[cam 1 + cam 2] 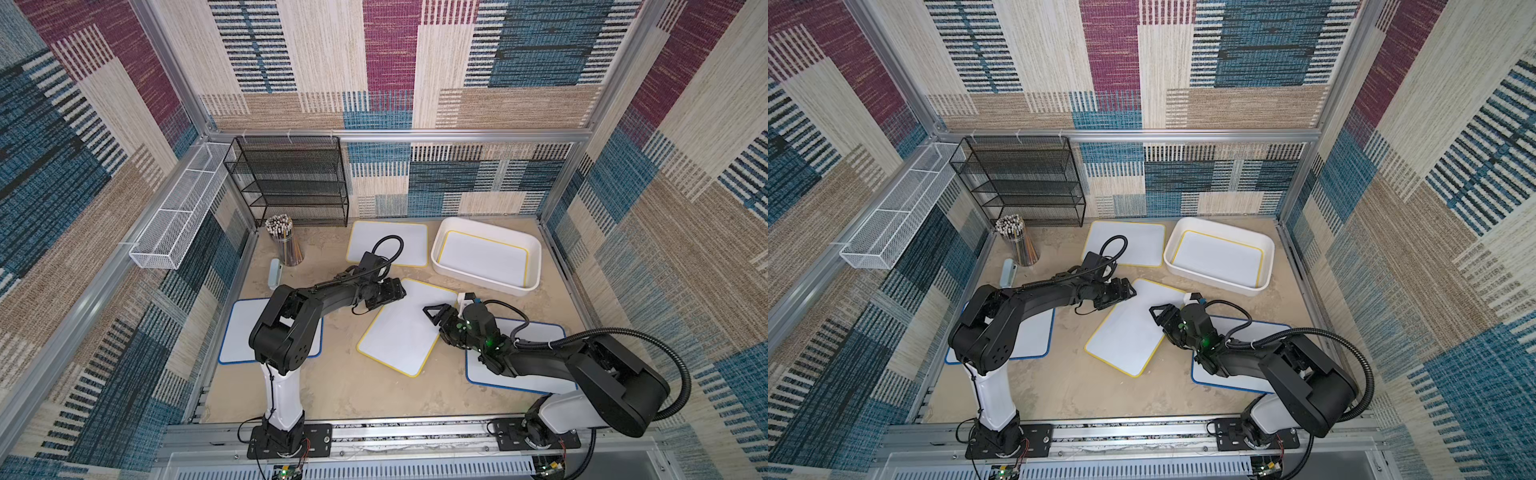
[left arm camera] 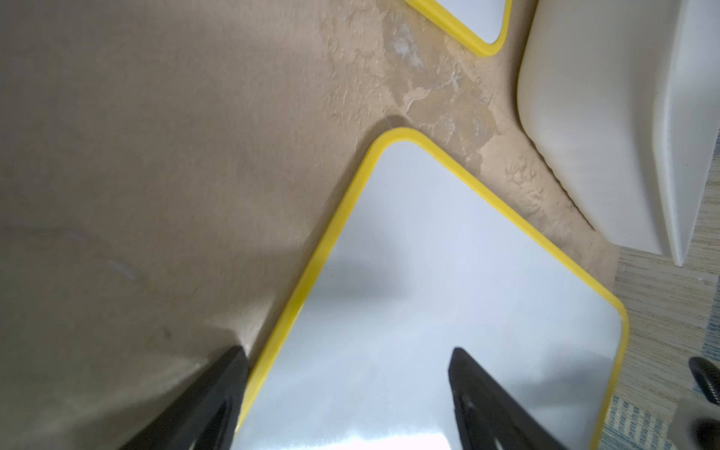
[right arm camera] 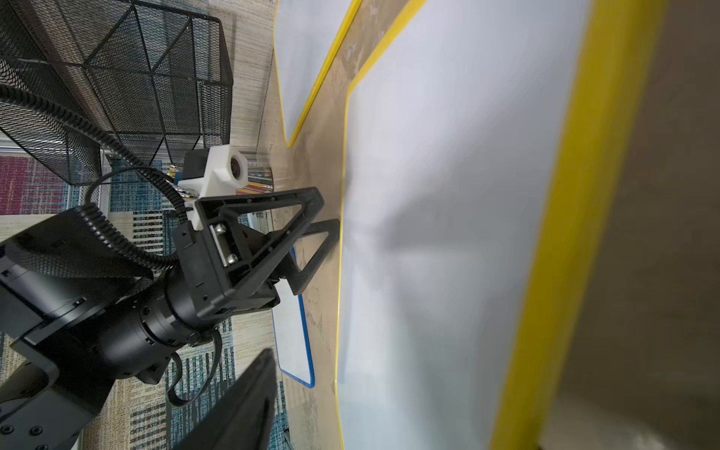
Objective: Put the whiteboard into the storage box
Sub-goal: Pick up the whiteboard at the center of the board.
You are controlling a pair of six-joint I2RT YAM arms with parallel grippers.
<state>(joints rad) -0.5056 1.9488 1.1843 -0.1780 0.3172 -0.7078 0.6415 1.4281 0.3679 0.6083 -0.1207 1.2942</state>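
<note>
Presumably stiff, light and slick, the whiteboard [image 1: 405, 328], mid-table left of the storage box [image 1: 534, 266], is best pinched by its rim; the left gripper [image 1: 398, 292] is spread empty, the right gripper [image 1: 434, 322] is open, though whether it is closing cannot be judged.

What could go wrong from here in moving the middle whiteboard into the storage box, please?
The right pincer would meet the middle whiteboard only at its rim, so it may slip or swing. The storage box is barely larger and already holds a board, so a corner could catch its wall.
</note>
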